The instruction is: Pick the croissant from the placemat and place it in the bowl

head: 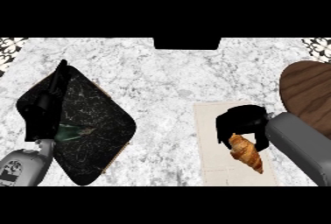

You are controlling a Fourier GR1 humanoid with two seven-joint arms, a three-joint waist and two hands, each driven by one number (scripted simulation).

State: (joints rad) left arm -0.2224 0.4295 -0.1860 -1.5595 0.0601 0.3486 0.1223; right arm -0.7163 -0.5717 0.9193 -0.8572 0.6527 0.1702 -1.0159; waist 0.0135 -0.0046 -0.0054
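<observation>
The right hand (241, 124) curls over the upper end of the croissant (247, 153), which lies on the beige placemat (216, 168), positioned for pickup. The dark bowl (97, 131) sits at 9 o'clock, well apart. The left hand (45, 109) rests open at the bowl's left rim.

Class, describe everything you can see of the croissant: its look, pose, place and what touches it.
The croissant is golden-brown with ridged, flaky-looking segments and tapered ends. It lies whole, slanting from upper left to lower right, on the pale placemat. The right hand is curled over its upper end, hiding part of it.
</observation>
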